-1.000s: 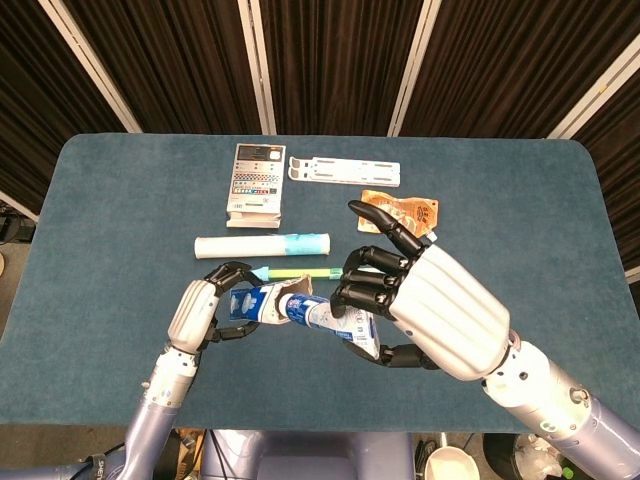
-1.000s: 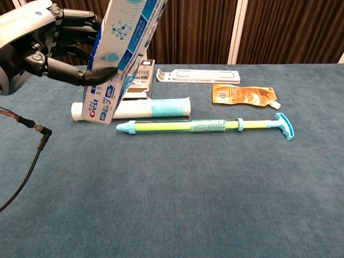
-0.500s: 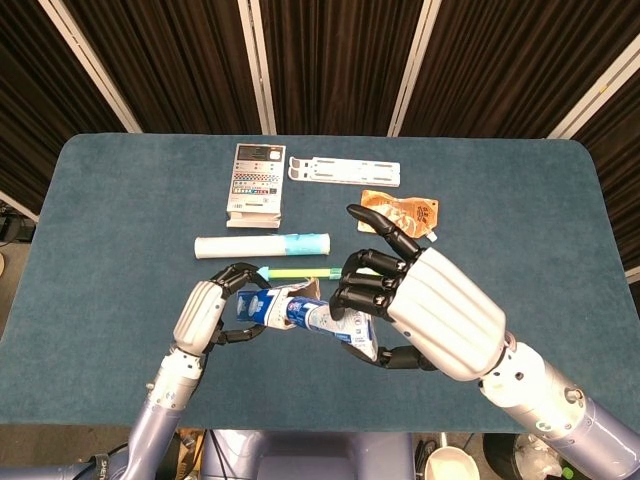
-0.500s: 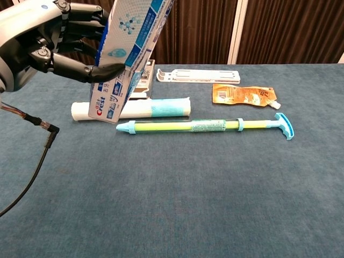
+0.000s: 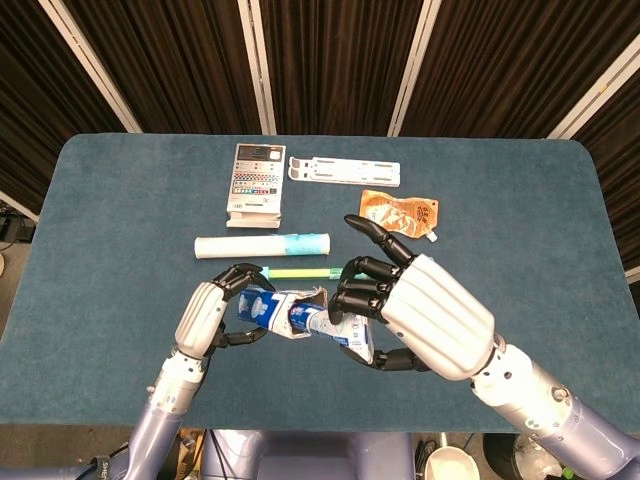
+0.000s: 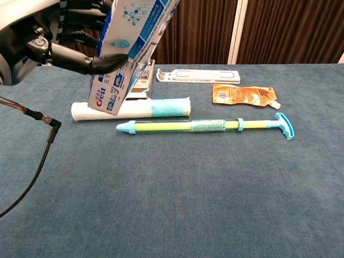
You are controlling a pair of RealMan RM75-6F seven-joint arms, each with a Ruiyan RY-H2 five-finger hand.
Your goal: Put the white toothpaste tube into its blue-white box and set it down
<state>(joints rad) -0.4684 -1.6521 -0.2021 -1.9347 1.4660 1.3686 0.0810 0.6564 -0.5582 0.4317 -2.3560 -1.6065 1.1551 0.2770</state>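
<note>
Both hands hold the pair above the table's near middle. My left hand (image 5: 208,312) grips the blue-white box by its left end. My right hand (image 5: 425,315) wraps around the toothpaste tube, and the box's open brown flaps face right at the tube. The tube is partly inside the box. In the chest view the box (image 6: 141,24) slants up to the right out of frame. The box's end (image 6: 109,92), printed "Crest", sticks out below my left hand. There my left hand (image 6: 32,43) presses its thumb on the box. My right hand is outside that view.
On the blue table (image 5: 120,200) lie a white-and-blue roll (image 6: 134,108), a long yellow-green stick with blue ends (image 6: 204,126), a calculator (image 5: 253,182), a white slotted strip (image 5: 344,171) and an orange pouch (image 5: 400,213). A cable (image 6: 37,161) hangs from my left arm.
The tube has slid deeper into the box, so less of it shows. Both hands have drawn a little closer together and the box has risen slightly, while the tube has come down a little.
</note>
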